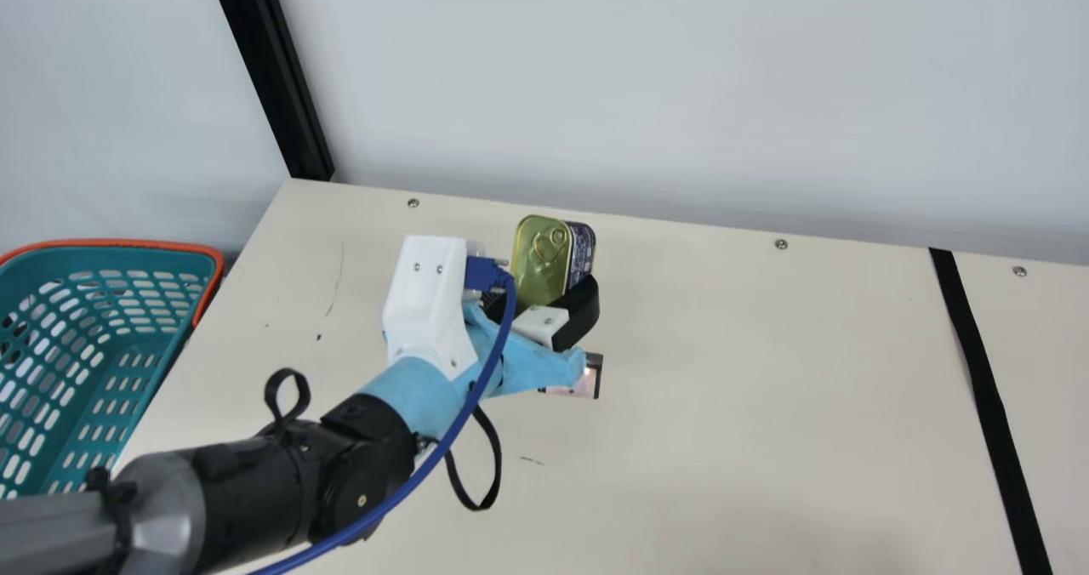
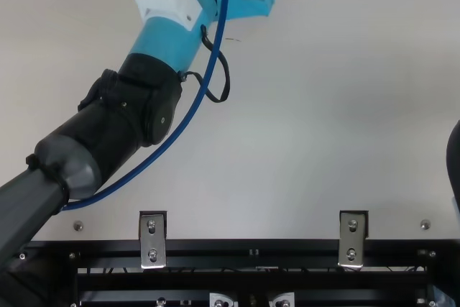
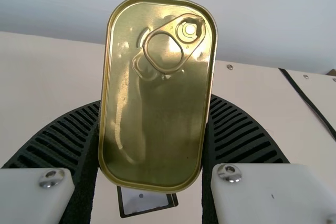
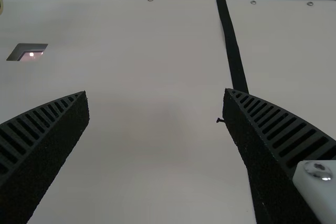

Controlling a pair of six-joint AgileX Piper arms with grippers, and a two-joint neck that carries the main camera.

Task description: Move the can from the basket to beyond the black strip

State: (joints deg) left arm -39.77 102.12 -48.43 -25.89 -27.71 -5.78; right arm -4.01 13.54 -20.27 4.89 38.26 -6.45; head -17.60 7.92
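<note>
Main view, clock directions taken from its centre. Between eight and nine o'clock: a teal, perforated plastic basket with an orange rim (image 1: 174, 241). At ten o'clock: a straight black post (image 1: 272, 73) behind the cream tabletop (image 1: 749, 405). The left arm (image 1: 255, 494), grey and black with a blue cable (image 1: 459, 426) along it, enters from between seven and eight o'clock and points towards two. At the centre: the left gripper (image 1: 543, 293), light blue with a white camera housing (image 1: 427, 303), its two black ribbed fingers clamped on opposite sides of a rounded rectangular can (image 1: 538, 260) with a gold pull-ring lid and dark printed sides. The can is outside the basket and short of the strip, its lid facing the wrist camera. Between five and six o'clock from the can: a small flat rectangular item, dark-edged with a pinkish face (image 1: 590, 381), on the tabletop. Between three and four o'clock: the long, narrow black strip (image 1: 978, 371). Right wrist view: the right gripper (image 4: 155, 92), its ribbed fingers wide apart over the tabletop, one partly covering the strip.
</note>
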